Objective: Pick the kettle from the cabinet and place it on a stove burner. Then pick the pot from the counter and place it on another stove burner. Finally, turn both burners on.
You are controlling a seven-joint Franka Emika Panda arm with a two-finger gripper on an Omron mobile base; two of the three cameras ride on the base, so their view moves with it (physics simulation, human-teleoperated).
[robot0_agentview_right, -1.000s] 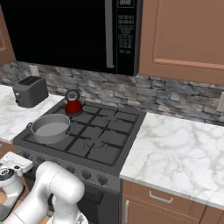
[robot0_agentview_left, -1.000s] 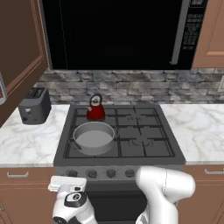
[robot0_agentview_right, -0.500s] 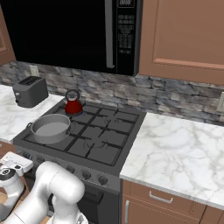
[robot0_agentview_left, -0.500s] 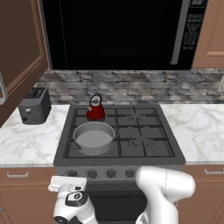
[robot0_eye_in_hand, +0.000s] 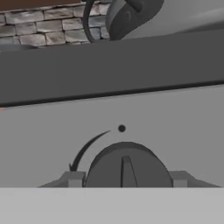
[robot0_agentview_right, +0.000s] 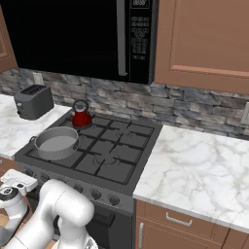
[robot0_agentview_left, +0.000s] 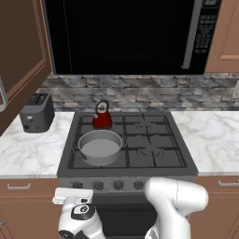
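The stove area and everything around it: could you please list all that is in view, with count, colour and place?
kettle: one, glossy red with black handle, on the back left burner.
pot: one, grey metal, on the front left burner.
stove: one, dark grey cooktop with black grates, between the two counter stretches.
knob: one, dark, round, seen close in the hand view between the finger tips; a row of them runs along the stove front.
toaster: one, dark grey, on the counter left of the stove.
counter: white marble with grey veins, both sides of the stove.
microwave: one, black, above the stove.
gripper: one, light grey finger tips either side of the knob.
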